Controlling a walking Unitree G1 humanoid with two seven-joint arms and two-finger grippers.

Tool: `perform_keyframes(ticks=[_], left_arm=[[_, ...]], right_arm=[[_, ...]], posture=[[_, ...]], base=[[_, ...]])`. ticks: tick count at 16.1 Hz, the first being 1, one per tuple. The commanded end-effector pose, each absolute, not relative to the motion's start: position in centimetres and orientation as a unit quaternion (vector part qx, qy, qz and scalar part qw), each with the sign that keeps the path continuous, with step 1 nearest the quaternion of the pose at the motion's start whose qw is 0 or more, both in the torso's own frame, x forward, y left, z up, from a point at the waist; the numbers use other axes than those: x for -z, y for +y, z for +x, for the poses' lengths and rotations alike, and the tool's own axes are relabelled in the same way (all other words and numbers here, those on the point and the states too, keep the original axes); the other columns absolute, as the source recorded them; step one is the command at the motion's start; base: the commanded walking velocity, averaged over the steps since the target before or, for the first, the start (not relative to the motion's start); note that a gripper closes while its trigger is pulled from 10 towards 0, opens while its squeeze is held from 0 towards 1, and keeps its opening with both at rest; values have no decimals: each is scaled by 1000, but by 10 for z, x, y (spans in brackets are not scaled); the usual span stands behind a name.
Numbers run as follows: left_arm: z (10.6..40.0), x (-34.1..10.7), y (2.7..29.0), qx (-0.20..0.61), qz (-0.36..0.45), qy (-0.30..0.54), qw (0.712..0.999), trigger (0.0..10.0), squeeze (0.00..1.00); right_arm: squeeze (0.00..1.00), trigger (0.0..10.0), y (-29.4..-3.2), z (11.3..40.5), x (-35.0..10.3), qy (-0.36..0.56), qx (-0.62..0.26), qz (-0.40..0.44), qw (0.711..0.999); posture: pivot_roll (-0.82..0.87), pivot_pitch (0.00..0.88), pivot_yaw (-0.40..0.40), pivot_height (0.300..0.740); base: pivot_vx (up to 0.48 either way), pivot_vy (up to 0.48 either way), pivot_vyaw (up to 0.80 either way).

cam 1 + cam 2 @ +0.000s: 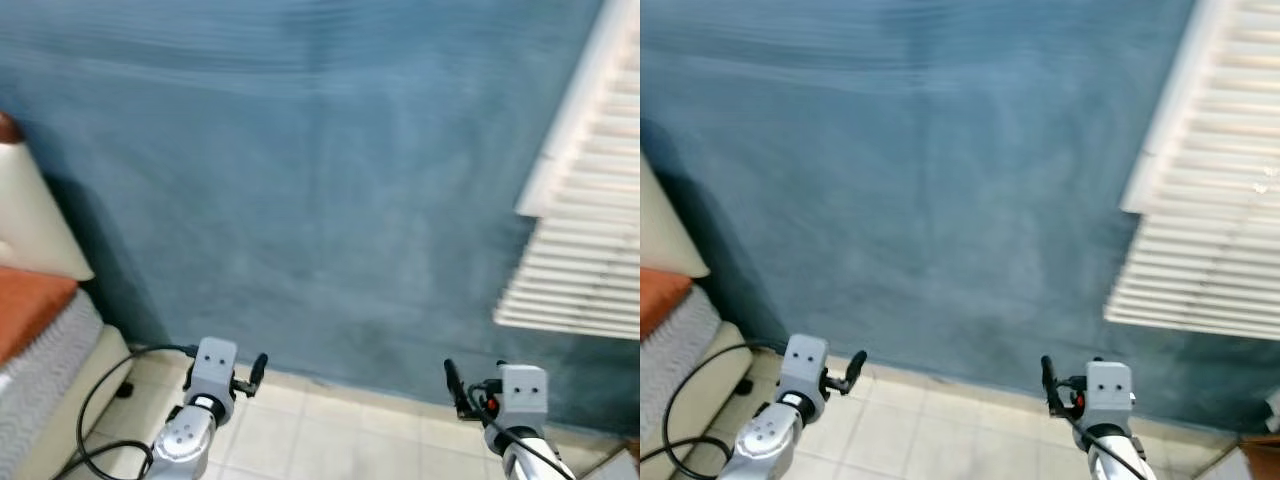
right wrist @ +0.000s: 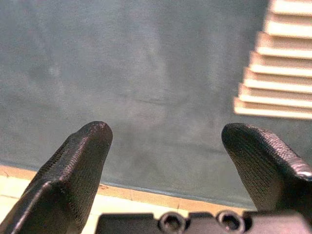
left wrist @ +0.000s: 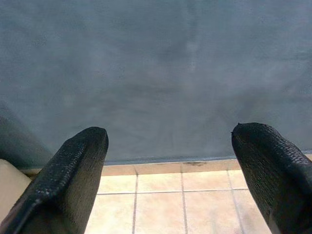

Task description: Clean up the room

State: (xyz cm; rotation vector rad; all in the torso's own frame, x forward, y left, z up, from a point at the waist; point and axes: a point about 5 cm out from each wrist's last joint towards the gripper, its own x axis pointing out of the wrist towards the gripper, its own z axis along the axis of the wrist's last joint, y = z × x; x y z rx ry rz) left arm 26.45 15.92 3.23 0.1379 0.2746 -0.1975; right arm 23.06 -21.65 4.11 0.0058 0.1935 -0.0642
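I face a blue wall (image 1: 320, 190) at close range. My left gripper (image 3: 170, 165) is held low in front of me, open, with nothing between its fingers (image 3: 73, 180). My right gripper (image 2: 165, 161) is also held low and open, with an empty gap between its fingers (image 2: 73, 170). From the head, the left gripper (image 1: 255, 372) and the right gripper (image 1: 455, 385) both point at the foot of the wall over the beige tiled floor (image 1: 330, 435).
A cream bed or sofa (image 1: 40, 370) with an orange cushion (image 1: 25, 300) and grey cover stands at the left. A black cable (image 1: 100, 400) loops in the air from my left gripper to its arm. White louvred slats (image 1: 585, 230) hang at the right.
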Motion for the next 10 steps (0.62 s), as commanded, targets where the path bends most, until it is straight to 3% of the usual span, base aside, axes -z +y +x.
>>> perform_keyframes(ticks=[1, 5, 6, 8, 10], left_arm=[[263, -35, 156, 106, 66, 133, 983, 10000, 0], [242, -41, 156, 112, 52, 124, 985, 10000, 0], [220, -47, 154, 135, 62, 126, 981, 10000, 0], [213, -45, 172, 100, 44, 146, 983, 10000, 0], [210, -50, 177, 47, 32, 135, 989, 10000, 0]], right_arm=[[0, 10000, -217, 234, -48, 76, 32, 36, 996], [0, 10000, -183, 253, -62, 48, -49, 74, 995], [0, 10000, -183, 245, -64, 53, -54, 82, 994], [0, 10000, -185, 234, -64, 62, -60, 95, 992], [0, 10000, -174, 229, -51, 101, -106, 108, 983]], posture=[[-138, 0, 10, 740], [-117, 0, 2, 740], [-104, 0, -3, 740], [-97, 0, -7, 740], [-79, 0, -14, 740]], base=[[0, -480, 0], [0, -480, 0], [0, -480, 0], [0, -480, 0], [0, 0, 0]])
